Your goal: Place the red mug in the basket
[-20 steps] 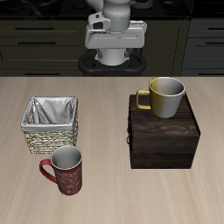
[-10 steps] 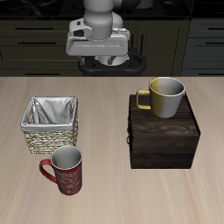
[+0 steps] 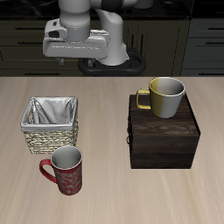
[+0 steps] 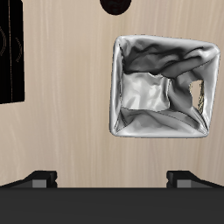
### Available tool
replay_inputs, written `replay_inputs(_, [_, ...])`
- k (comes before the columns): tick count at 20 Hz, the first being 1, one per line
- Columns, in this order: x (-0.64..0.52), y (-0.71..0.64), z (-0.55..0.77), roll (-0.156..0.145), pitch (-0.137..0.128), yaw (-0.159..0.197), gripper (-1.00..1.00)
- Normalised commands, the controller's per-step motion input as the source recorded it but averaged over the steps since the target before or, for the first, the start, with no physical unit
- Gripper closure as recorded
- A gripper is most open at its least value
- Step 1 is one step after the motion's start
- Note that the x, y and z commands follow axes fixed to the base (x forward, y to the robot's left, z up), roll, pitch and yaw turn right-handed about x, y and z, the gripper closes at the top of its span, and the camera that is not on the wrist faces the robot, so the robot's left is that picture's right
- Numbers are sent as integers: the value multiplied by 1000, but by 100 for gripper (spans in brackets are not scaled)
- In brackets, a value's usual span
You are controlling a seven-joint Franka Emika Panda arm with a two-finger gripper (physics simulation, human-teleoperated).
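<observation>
The red mug (image 3: 64,170) stands upright on the table near the front edge, just in front of the basket (image 3: 50,123), handle pointing away from the wooden box. The wicker basket with its grey cloth lining holds nothing. My gripper (image 3: 77,58) hangs high over the table's back edge, well behind the basket and far from the mug. In the wrist view the basket (image 4: 118,87) lies below, only a dark rounded sliver of the mug (image 4: 116,4) shows, and the gripper (image 4: 112,178) is open with its fingertips (image 4: 39,178) wide apart and nothing between them.
A dark brown wooden box (image 3: 163,132) stands beside the basket across a gap of bare table, with a yellow-olive mug (image 3: 164,96) on top of it. The box's edge (image 4: 9,52) also shows in the wrist view. Dark cabinets run behind the table.
The arm has swung sideways along the table's back, from above the middle toward the basket's side. The mugs, basket and box have not moved.
</observation>
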Motion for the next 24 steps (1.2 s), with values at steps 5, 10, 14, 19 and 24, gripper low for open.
replay_inputs(5, [116, -256, 64, 14, -7, 21, -100])
replay_inputs(10, [330, -379, 42, 40, 9, 9, -100])
replay_inputs(14, [223, -310, 75, 37, -4, -7, -100])
replay_inputs(19, [350, -255, -10, 32, 29, -33, -100])
replay_inputs(24, [306, -214, 63, -52, -30, 11, -100])
